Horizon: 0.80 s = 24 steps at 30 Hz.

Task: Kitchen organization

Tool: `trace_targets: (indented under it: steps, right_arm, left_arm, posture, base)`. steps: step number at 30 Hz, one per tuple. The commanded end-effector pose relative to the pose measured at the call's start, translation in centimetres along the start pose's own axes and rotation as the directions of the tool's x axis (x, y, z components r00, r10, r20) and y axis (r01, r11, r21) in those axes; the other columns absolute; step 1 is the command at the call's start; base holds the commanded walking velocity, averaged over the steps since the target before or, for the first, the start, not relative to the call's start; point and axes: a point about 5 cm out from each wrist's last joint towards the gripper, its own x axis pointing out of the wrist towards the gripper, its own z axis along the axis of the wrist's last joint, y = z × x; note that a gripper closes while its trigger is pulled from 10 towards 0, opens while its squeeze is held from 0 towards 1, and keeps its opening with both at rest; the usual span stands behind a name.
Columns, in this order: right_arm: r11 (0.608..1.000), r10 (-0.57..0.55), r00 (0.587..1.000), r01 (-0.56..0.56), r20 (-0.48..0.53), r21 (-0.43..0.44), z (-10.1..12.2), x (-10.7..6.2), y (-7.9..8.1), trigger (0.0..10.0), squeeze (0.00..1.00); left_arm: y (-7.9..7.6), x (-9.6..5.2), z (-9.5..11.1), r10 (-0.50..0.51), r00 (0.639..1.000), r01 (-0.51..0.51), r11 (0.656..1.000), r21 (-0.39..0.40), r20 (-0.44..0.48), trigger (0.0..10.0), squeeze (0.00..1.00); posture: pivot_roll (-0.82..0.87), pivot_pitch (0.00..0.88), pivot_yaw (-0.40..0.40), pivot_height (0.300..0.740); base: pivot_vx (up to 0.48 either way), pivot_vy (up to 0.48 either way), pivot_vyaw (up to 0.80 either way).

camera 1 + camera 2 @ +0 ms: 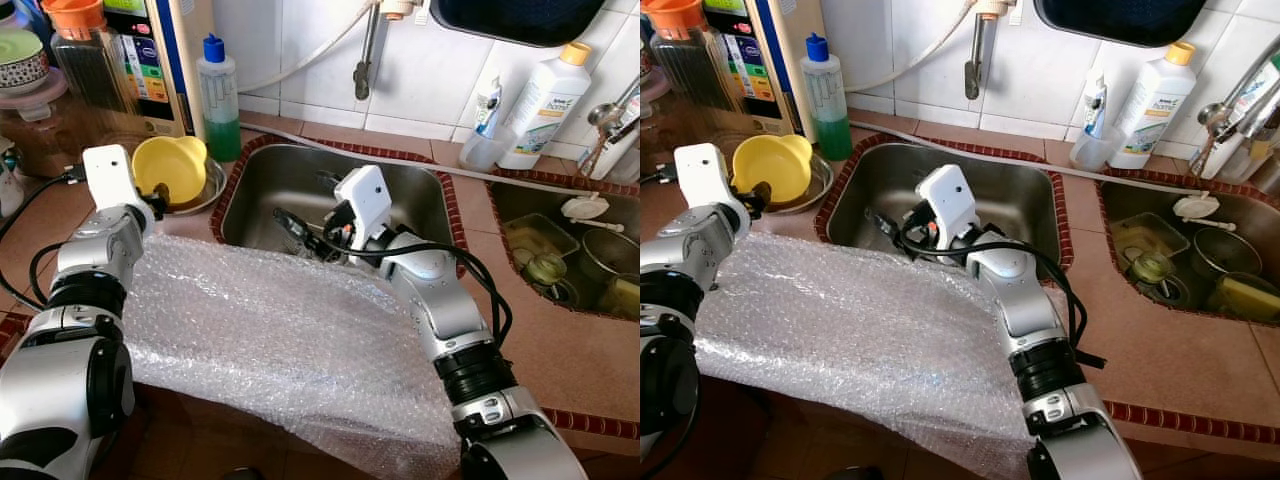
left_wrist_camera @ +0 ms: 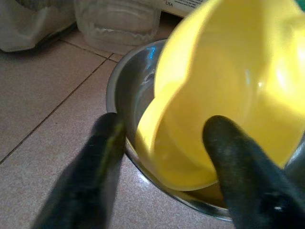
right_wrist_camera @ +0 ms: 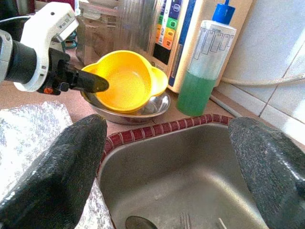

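A yellow bowl (image 1: 172, 165) rests tilted inside a shallow steel bowl (image 1: 212, 187) on the counter, left of the sink (image 1: 270, 185). My left gripper (image 2: 164, 126) is open at the yellow bowl's near rim. One of its fingers (image 2: 97, 167) is outside the steel bowl and the other lies against the yellow one. My right gripper (image 3: 167, 126) hangs open over the left part of the sink, holding nothing and pointing toward the bowls. A fork (image 3: 186, 220) lies on the sink bottom. A sheet of bubble wrap (image 1: 270, 330) covers the counter's front under both arms.
A bottle of green liquid (image 1: 220, 100) stands behind the bowls, beside boxes and jars (image 1: 100, 70). A tap pipe (image 1: 365, 60) hangs on the tiled wall. White bottles (image 1: 545, 105) stand at the back right, and a second sink (image 1: 520, 205) holds several dishes.
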Motion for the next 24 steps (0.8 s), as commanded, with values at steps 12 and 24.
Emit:
trace_targets:
  steps: [12, 24]
  right_arm:
    - [1.0, -0.02, 1.0, 0.02, -0.015, -0.016, -0.03, -0.15, -0.36, 10.0, 0.91]
    - [1.0, -0.017, 1.0, 0.017, -0.016, -0.022, -0.01, 0.01, -0.37, 10.0, 0.51]
  left_arm:
    - [0.79, -0.02, 0.09, 0.034, 0.999, -0.036, 0.994, -0.1, -0.025, 0.0, 0.0]
    - [1.04, -0.06, 0.3, 0.05, 0.999, -0.051, 0.986, -0.157, -0.009, 0.0, 0.0]
  posture:
    - [0.11, 0.043, -0.052, 0.74]
    - [0.11, 0.039, -0.058, 0.74]
  base:
    - [0.0, 0.0, 0.0]
    - [0.0, 0.0, 0.0]
